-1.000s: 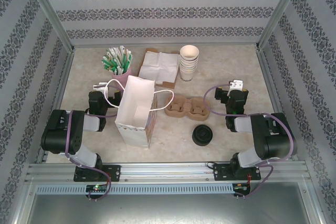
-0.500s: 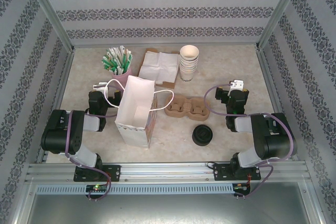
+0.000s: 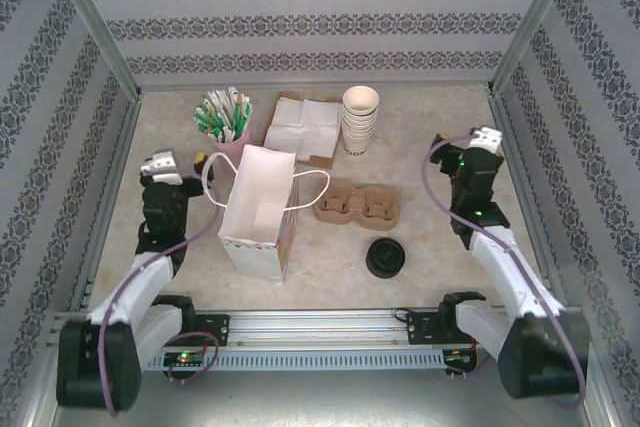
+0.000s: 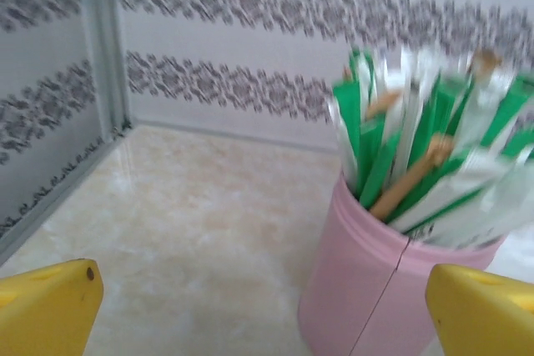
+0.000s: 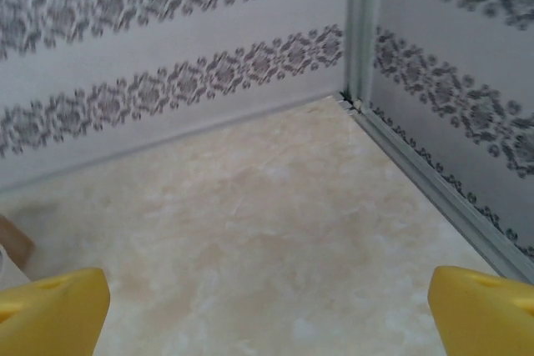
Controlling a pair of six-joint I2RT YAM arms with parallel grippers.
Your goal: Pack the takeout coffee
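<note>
Standing near the front of the marbled table [image 3: 430, 107], one takeout coffee [image 3: 385, 258] shows its round black plastic lid, close to one moulded cardboard carrier [image 3: 357, 207]. I count one white paper bag [image 3: 258, 212], one stack of paper cups [image 3: 360, 119] and one smooth pink tub [image 4: 367, 281] of green-and-white wrapped sticks. The left gripper [image 3: 180, 160] and right gripper [image 3: 463, 139] both gape wide, empty.

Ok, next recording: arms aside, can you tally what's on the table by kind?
Takeout coffee: 1
Paper bag: 1
Cardboard cup carrier: 1
Stack of lidless white cups: 1
Pile of napkins: 1
Pink holder of wrapped sticks: 1
Total: 6
</note>
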